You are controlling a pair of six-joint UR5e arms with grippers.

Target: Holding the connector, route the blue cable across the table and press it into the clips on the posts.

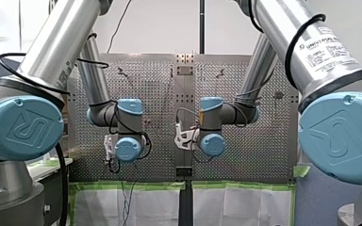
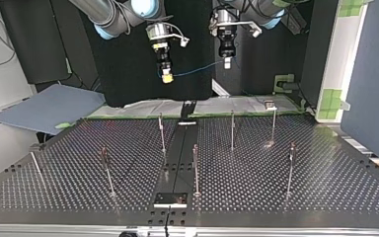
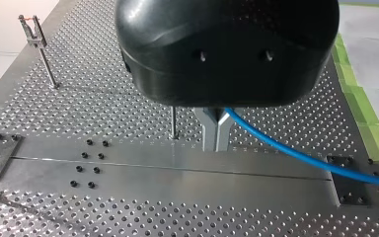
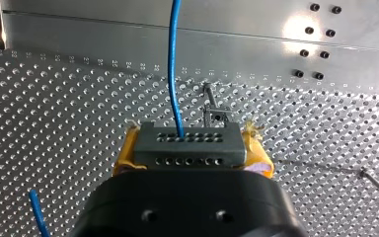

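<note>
While both arms hang in the upper middle of the top view, my right gripper (image 2: 167,76) clamps its yellow pads on the grey connector (image 4: 186,143). My left gripper (image 2: 227,62) pinches the blue cable (image 2: 197,70) between its metal fingers (image 3: 208,133). The cable spans the air between them, above the posts (image 2: 162,132) on the perforated table (image 2: 301,187).

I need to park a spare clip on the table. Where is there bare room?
In the top view, bare table lies right of the rightmost post, and between the left-edge post and its neighbour. The middle is crowded: posts flank the centre strip. My right gripper holds the connector, my left gripper the blue cable, both high above.
</note>
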